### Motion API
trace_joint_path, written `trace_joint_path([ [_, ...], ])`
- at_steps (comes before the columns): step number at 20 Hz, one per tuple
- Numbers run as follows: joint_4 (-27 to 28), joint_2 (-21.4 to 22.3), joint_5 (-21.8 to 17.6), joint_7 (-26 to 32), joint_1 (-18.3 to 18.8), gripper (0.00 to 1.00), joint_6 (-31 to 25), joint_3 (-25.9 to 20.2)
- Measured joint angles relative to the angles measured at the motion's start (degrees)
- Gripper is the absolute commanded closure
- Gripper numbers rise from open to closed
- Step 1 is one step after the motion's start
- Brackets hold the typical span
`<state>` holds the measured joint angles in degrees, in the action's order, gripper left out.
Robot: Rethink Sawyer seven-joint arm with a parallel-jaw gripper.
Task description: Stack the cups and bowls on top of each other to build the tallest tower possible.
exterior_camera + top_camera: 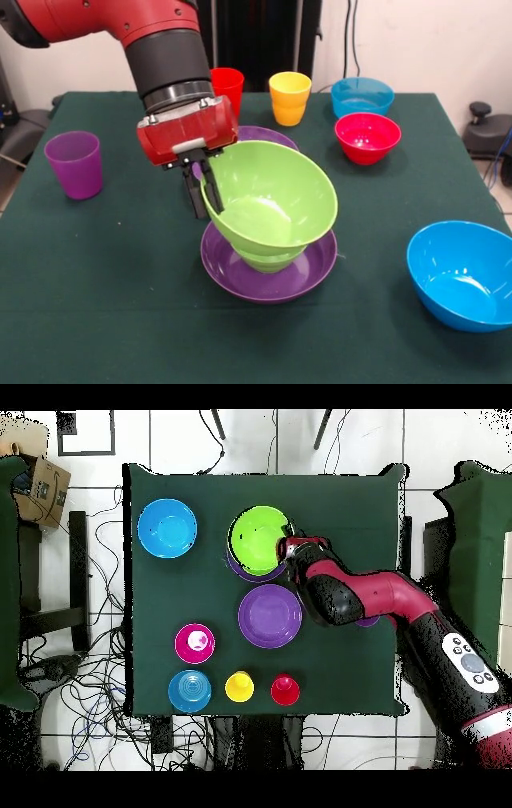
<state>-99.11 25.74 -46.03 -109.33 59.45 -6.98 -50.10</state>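
We see the gripper [206, 190] with black fingers closed over the rim of the glossy lime green bowl [276, 200], tilted above a shallow purple bowl [240, 268]; a smaller green bowl [268, 258] perhaps sits between.

A bench [96, 320] covered with dark green cloth fills most of the front view; in the overhead view it is a dark green square in the middle of the frame. Around it lies a white tiled floor [100, 439] strewn with black cables [100, 674], thickest at the left and lower edges. A cardboard box [42, 487] sits at the upper left of the overhead view. Part of a black chair base [488, 128] shows at the right edge of the front view.
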Motion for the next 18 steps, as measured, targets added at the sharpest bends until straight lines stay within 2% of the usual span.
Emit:
trace_joint_path([
  [3,0.00,-0.01,-0.04,0.00,0.30,1.00,0.00,0.00],
  [4,0.00,0.00,-0.04,0.00,0.47,0.00,0.01,-0.02],
  [18,0.00,0.11,-0.07,0.00,0.19,0.00,0.01,-0.07],
])
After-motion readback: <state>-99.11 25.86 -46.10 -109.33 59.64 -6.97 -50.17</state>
